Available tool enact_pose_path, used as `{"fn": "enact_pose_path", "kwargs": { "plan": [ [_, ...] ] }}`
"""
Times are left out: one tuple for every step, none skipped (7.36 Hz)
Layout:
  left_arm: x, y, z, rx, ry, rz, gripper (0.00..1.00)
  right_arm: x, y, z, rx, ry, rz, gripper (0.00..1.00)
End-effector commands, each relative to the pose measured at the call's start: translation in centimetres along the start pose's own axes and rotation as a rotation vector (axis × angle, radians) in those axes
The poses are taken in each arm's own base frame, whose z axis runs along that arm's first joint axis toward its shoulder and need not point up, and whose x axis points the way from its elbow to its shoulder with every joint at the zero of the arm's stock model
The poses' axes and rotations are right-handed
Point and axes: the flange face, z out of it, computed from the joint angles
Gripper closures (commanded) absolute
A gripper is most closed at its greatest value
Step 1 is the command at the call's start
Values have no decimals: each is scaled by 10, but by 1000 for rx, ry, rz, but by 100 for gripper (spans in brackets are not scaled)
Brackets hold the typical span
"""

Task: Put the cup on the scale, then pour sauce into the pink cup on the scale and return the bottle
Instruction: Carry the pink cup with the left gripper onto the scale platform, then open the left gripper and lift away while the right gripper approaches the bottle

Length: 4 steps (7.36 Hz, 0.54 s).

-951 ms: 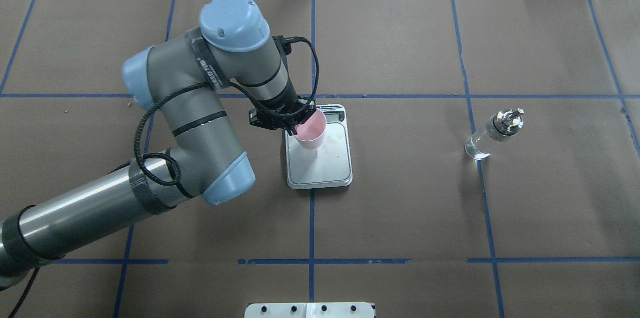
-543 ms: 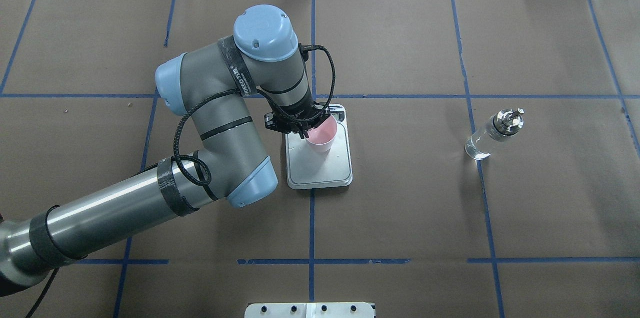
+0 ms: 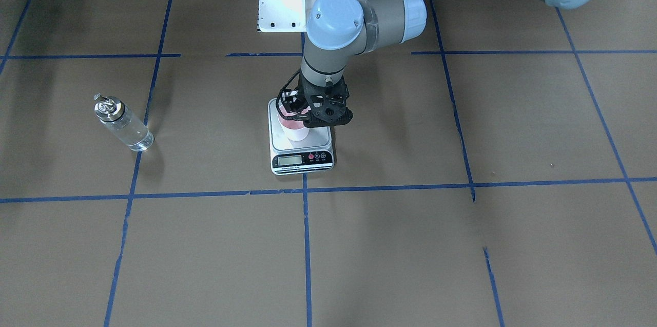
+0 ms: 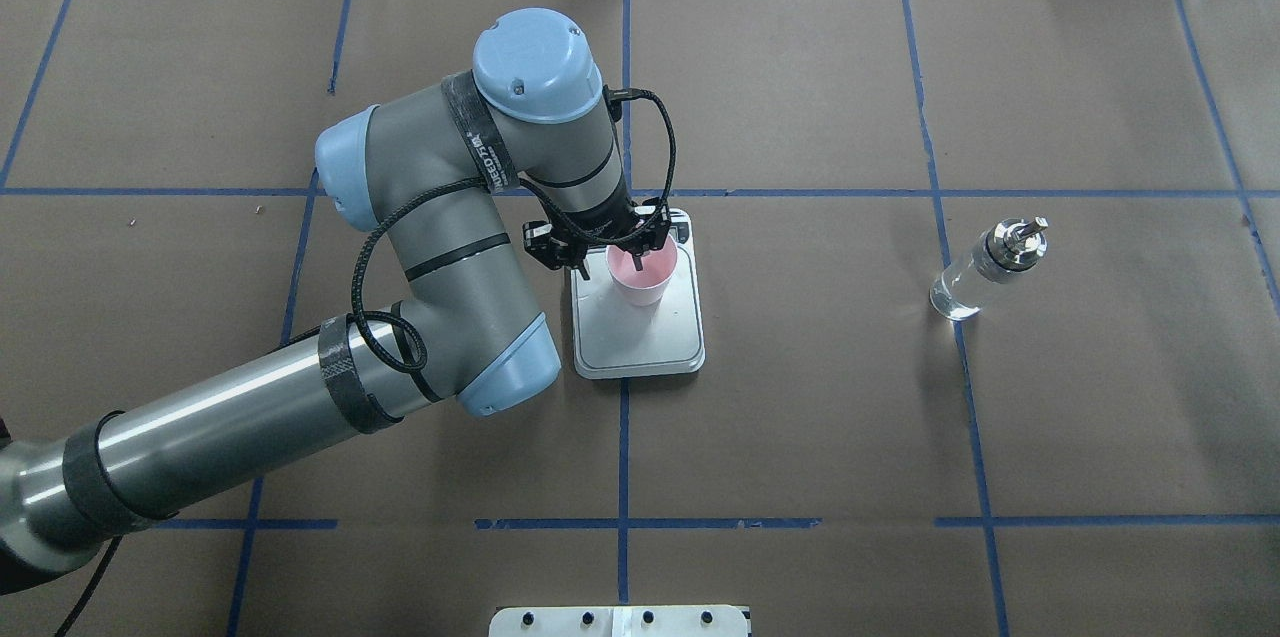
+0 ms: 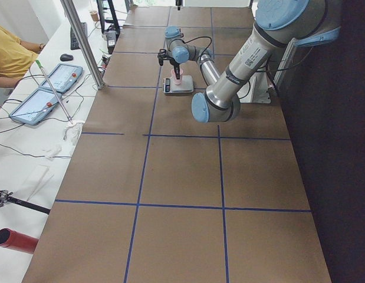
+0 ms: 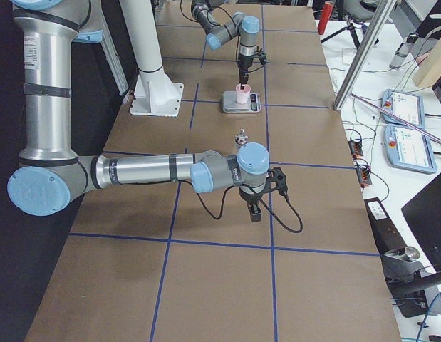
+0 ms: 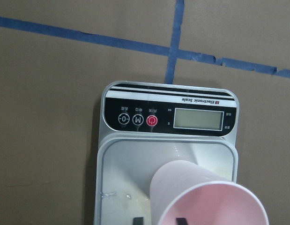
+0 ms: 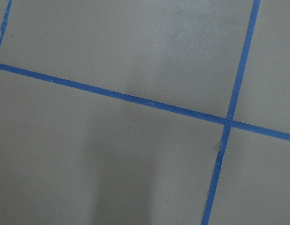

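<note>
The pale pink cup (image 4: 641, 275) stands upright on the far half of the scale (image 4: 640, 342), just in front of its display strip (image 7: 168, 117). My left gripper (image 4: 611, 266) points down over the cup's rim. One fingertip (image 7: 137, 221) is outside the wall and one is inside, with a gap between them, so the gripper is open. The cup shows large at the bottom of the left wrist view (image 7: 205, 197). The glass bottle (image 4: 985, 267) of clear sauce stands upright far to the right. My right gripper (image 6: 253, 210) hangs low over bare table in front of the bottle (image 6: 241, 137); I cannot tell whether it is open or shut.
Brown table cover with a grid of blue tape lines. The white robot base plate (image 4: 620, 620) is at the near edge. An aluminium post (image 6: 359, 53) and operators' tablets (image 6: 402, 107) stand beyond the far table edge.
My left arm moved slightly right and lowered the cup onto the scale. The fingers, shut on the rim before, now stand apart.
</note>
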Motion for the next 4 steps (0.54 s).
{"fn": "enact_pose_path", "kwargs": {
  "plan": [
    [-10, 19, -36, 10, 49, 26, 37, -10, -3, 3, -5, -7, 58, 0],
    [-41, 23, -74, 46, 86, 29, 37, -24, -4, 3, 16, -16, 73, 0],
    [-75, 17, -103, 88, 114, 25, 37, -47, 15, 13, 71, -44, 27, 0],
    [-84, 10, -115, 108, 119, 29, 37, -69, 41, 29, 127, -92, -8, 0]
  ]
}}
